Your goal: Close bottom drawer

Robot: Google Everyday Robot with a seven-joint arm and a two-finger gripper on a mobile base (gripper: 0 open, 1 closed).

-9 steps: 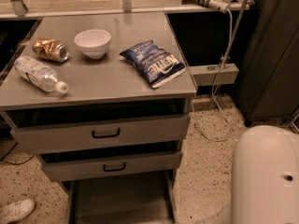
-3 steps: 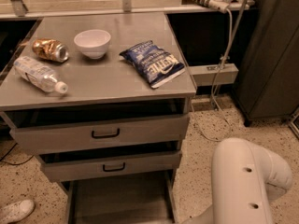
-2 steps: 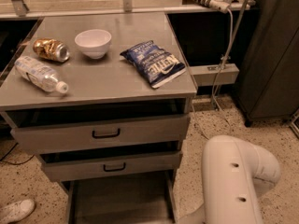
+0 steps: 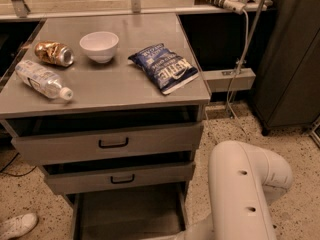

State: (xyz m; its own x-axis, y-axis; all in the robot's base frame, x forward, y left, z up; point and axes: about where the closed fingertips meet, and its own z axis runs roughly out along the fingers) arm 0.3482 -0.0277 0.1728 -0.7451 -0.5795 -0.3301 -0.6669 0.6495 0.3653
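bottom drawer [image 4: 131,215] stood pulled far out, lowest in the cabinet [image 4: 115,86], its front out of view | step: approach, no push yet, I judged | arm [image 4: 246,184] was low, just beside it | gripper was hidden below, grip could not be told | next: press front straight in

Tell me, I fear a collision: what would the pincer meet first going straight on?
Cannot tell: the pincer is out of view; only the white arm shows, beside the open bottom drawer.
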